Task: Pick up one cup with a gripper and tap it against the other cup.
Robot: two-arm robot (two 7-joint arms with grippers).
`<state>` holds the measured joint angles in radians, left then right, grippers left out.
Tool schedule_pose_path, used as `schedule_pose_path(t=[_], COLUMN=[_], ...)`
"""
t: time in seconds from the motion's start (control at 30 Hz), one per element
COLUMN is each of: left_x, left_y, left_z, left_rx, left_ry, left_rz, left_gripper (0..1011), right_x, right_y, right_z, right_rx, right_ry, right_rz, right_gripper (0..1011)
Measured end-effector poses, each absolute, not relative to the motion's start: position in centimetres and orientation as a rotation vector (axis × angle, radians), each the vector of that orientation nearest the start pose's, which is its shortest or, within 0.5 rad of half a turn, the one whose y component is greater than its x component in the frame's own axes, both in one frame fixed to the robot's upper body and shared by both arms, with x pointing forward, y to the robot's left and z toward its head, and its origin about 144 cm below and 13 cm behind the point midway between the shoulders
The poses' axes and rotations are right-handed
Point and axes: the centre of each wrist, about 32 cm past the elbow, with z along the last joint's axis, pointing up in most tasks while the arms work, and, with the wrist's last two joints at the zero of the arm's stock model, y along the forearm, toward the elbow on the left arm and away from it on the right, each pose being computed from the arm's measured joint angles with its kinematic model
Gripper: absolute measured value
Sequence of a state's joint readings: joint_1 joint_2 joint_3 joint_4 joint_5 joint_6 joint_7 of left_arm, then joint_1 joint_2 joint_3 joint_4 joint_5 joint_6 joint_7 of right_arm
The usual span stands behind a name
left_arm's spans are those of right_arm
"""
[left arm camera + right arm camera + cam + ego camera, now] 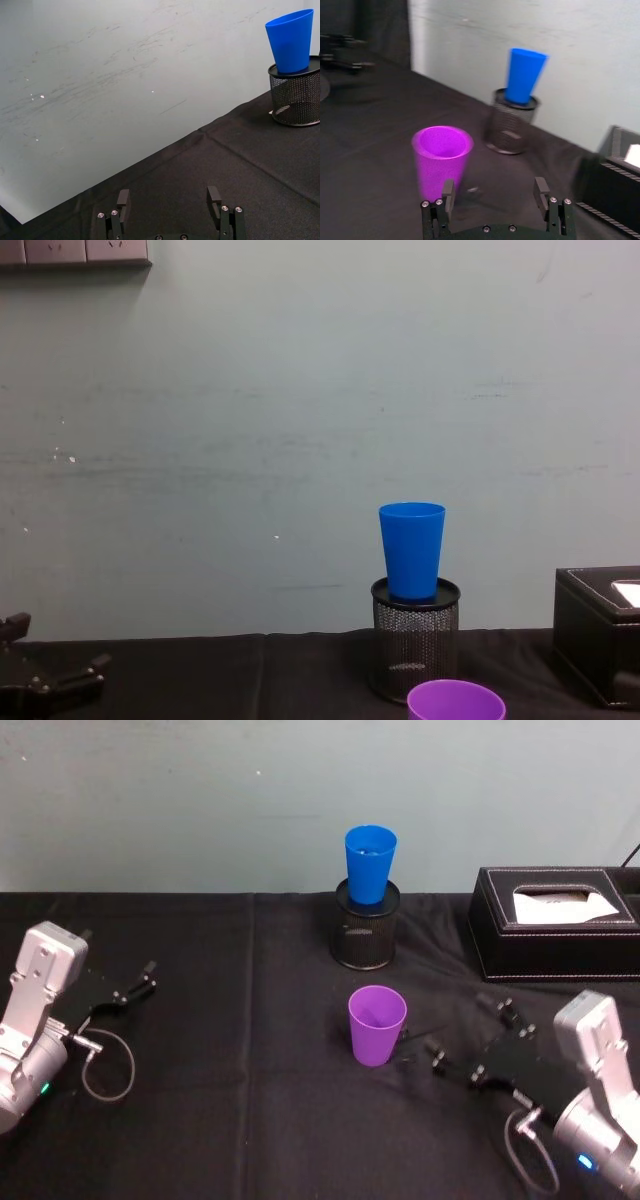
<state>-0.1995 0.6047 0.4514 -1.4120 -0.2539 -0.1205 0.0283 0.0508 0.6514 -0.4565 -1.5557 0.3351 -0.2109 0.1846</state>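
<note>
Where the smooth, tapered purple plastic tumbler [377,1025] stands: upright and mouth up on the black-clothed table [220,1120], just below the centre of the head view. Nothing touches it.
Right gripper [470,1032]: black, on a silver-grey arm that comes in from the lower right corner of the head view. It lies low over the cloth, just right of the purple plastic tumbler and not touching it.
Right jaws: released and spread wide with nothing between them. In the right wrist view the purple plastic tumbler [441,162] stands ahead of one jaw, outside the gap.
Bright blue plastic tumbler [370,863]: upright at the upper centre of the head view, its base set on the flat top of an upturned black mesh pen holder [365,935]. It is above the purple one in the frame, with bare cloth between them.
Left gripper [118,952]: at the left edge of the head view, well apart from both tumblers.
Left jaws: released, holding nothing.
Black stitched box [555,935]: at the right edge of the head view, beside the pen holder, with white paper showing in its top slot.
Backdrop: a pale scuffed wall [250,440] behind the table.
</note>
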Motion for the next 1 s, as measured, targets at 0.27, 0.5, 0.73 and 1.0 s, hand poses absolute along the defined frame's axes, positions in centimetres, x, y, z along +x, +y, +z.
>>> schedule_pose_path(t=[0.27, 0.5, 0.73, 1.0], left_x=[48.9, 48.9, 48.9, 48.9], left_y=[31.0, 31.0, 31.0, 31.0], left_z=[114.0, 114.0, 114.0, 114.0], left_rx=[0.304, 0.304, 0.304, 0.305], left_ry=[-0.285, -0.285, -0.285, -0.285], left_rz=[1.248, 1.248, 1.248, 1.248], left_gripper=[1000, 1000, 1000, 1000], right_x=[43.6, 44.8, 46.8, 48.8], right_y=[-28.1, -27.0, -25.9, -25.0], right_z=[111.9, 111.4, 110.7, 110.4], right_rx=[-0.175, -0.135, -0.130, -0.120], right_ry=[-0.152, -0.119, -0.108, -0.117], right_rz=[-0.857, -0.837, -0.836, -0.841], right_gripper=[1002, 1002, 1002, 1002])
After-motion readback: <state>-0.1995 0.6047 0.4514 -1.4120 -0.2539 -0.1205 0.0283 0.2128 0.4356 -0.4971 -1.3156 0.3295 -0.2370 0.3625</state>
